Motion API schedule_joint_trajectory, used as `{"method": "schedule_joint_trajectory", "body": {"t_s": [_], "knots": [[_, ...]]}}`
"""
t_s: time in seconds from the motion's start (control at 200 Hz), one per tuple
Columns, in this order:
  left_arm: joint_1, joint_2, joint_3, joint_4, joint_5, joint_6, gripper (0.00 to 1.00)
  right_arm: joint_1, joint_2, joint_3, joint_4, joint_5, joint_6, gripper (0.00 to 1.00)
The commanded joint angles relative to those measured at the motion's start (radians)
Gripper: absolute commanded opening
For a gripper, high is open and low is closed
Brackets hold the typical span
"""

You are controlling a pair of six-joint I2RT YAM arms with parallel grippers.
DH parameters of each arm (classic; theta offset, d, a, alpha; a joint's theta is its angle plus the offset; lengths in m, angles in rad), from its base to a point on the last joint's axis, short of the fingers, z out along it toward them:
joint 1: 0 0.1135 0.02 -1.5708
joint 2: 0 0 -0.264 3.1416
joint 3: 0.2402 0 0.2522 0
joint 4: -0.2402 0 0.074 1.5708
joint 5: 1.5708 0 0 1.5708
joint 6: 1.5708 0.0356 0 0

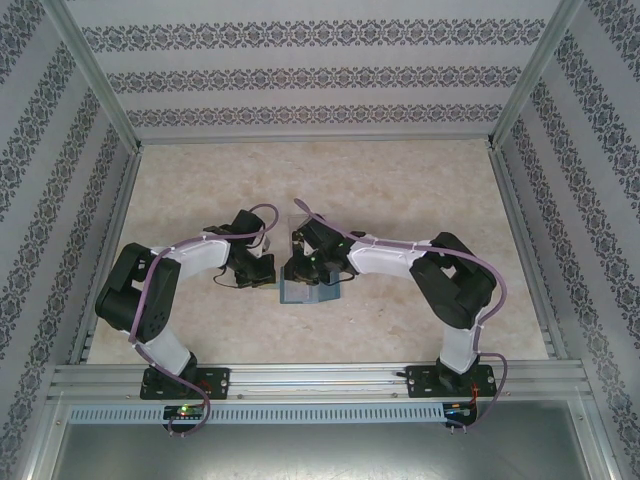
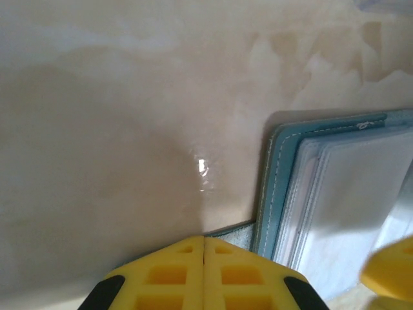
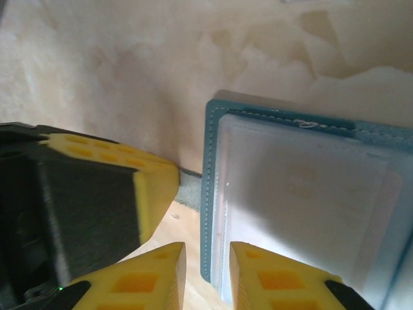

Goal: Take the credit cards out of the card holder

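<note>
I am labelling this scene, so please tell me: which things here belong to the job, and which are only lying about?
Job:
holder
card, pale, seemingly in its pocket
left end effector
right end effector

Not the job:
table
walls

Card holder (image 3: 208,194): teal cloth, matt, pale stitched seams; pocket faces look like frosted plastic film with a slight sheen. Table (image 2: 129,129): smooth beige marble-look top, glossy, one bright light spot. Fingers (image 3: 277,278) of the right gripper (image 3: 208,253): yellow moulded plastic, matt, waffle recesses. Frame rails (image 1: 320,380): bare aluminium, satin.
</note>
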Motion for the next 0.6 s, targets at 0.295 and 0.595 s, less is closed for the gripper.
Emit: {"method": "schedule_joint_trajectory", "body": {"t_s": [0.295, 0.595], "knots": [[0.010, 0.009, -0.097, 0.054, 0.068, -0.010, 0.05, 0.027, 0.033, 0.012, -0.057, 0.044, 0.023, 0.33], [0.010, 0.001, -0.104, 0.052, 0.058, -0.010, 0.05, 0.030, 0.026, 0.036, -0.227, 0.164, -0.011, 0.44]]}}
